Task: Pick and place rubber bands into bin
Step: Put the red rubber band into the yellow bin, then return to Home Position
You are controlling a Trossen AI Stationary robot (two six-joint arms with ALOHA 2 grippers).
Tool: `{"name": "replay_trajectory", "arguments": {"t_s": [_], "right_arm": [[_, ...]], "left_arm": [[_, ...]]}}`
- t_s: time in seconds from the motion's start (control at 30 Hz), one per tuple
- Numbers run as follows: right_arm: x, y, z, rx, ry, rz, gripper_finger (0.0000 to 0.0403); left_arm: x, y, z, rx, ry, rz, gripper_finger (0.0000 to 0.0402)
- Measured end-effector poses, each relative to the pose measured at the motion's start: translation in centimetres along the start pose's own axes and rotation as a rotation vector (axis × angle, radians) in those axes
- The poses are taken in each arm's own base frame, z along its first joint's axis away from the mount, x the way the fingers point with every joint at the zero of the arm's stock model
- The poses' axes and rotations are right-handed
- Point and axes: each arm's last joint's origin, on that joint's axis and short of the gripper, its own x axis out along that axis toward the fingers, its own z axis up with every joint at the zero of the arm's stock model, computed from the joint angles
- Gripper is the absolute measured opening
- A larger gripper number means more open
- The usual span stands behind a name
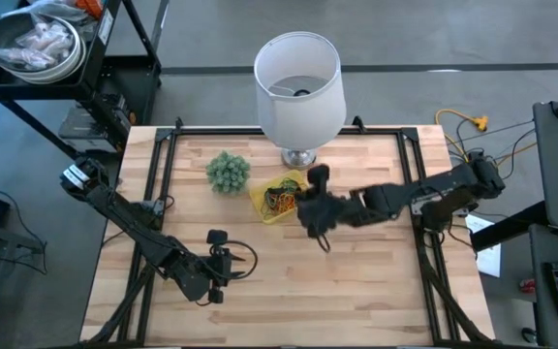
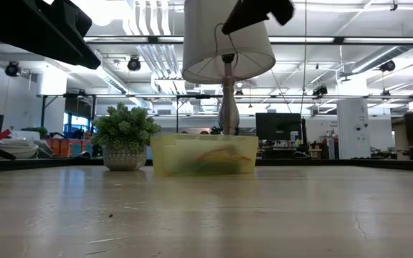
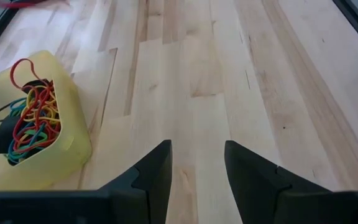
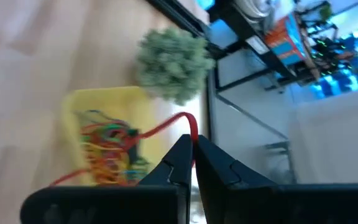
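The yellow bin [image 1: 277, 201] stands on the table in front of the lamp. It holds a tangle of rubber bands [image 3: 31, 121] in red, green, yellow and orange. My right gripper [image 4: 193, 142] hovers just right of the bin [image 4: 101, 124], above the table, and is shut on a red rubber band [image 4: 160, 127]. In the high view the right gripper [image 1: 308, 206] is a dark mass beside the bin. My left gripper [image 3: 196, 163] is open over bare wood near the table's near-left part [image 1: 217, 247], apart from the bin [image 3: 36, 146]. My right gripper pinches the red rubber band between its two fingertips at one end of the loop [image 4: 190, 127]. That end is lifted clear. The rest curves down from the fingertips, and its far end [image 4: 64, 179] hangs free in the air.
A white lamp [image 1: 298, 82] stands at the far edge, right behind the bin, with its shade overhanging. A fuzzy green ball plant [image 1: 229, 172] sits left of the bin. Bare wood [image 1: 356, 281] lies across the near half of the table. A cart with bowls [image 1: 37, 44] stands beyond the far-left corner.
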Motion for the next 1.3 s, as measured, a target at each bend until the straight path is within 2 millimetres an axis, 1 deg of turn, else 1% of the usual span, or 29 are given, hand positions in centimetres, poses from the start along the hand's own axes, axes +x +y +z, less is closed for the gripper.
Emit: {"name": "replay_trajectory", "arguments": {"t_s": [0.13,0.27,0.37,0.5,0.7,0.93,1.07,1.3], "right_arm": [[1.6,-2.8,-0.6,0.051,0.014,-0.016,0.0009],[3.0,-5.0,-1.6,0.12,0.009,0.015,0.0008],[3.9,-6.0,-2.4,0.158,0.002,0.033,0.0009],[5.0,-6.8,-3.4,0.234,-0.019,0.08,0.0008],[6.0,-7.1,-4.2,0.318,-0.035,0.128,0.0008],[7.9,-6.0,-4.3,0.327,-0.009,0.135,0.0013],[8.4,-5.7,-4.3,0.324,0.001,0.141,0.0038],[8.1,-5.4,-3.8,0.333,-0.011,0.151,0.0094]], "left_arm": [[0.0,0.0,0.0,0.0,0.0,0.0,0.0132],[0.0,0.0,0.0,0.0,0.0,0.0,0.0132],[0.0,0.0,0.0,0.001,0.001,0.0,0.0132],[0.0,0.0,0.0,0.002,0.002,0.001,0.0132],[0.0,0.0,0.0,0.002,0.003,0.001,0.0132],[0.0,0.0,0.0,-0.003,0.0,0.0,0.0132],[0.0,0.0,0.0,-0.003,0.0,0.0,0.0132],[0.0,0.0,0.0,-0.004,0.0,0.0,0.0132]]}}
